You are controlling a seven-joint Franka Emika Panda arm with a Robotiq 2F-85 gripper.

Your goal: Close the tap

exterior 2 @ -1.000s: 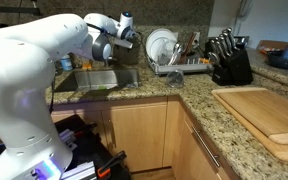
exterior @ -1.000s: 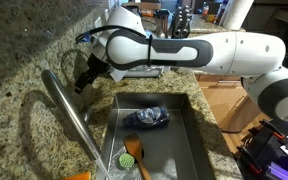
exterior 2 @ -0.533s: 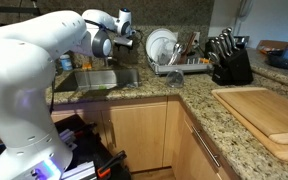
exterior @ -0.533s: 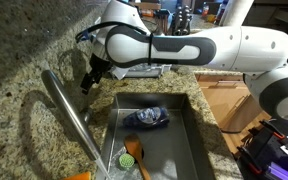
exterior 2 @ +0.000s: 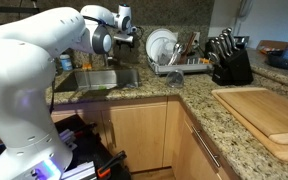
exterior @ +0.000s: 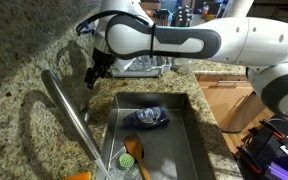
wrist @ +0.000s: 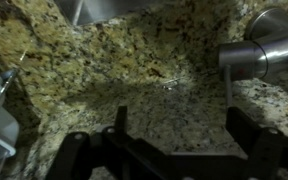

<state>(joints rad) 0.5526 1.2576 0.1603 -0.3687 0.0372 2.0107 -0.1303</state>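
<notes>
Tap (exterior: 68,108) stood at the sink's (exterior: 180,150) 9 o'clock edge. Its base, probably with the thin lever, showed at 2 o'clock in the wrist view. Gripper (exterior: 92,80) hovered over the counter (exterior: 19,145), jaws apart, empty. Approach step; next move called for lining up on that lever.

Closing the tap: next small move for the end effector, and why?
Probably shift the end effector toward the tap at the wrist view's upper right: its jaws stand open over bare granite counter, touching nothing, and the thin lever lies off-centre.
</notes>
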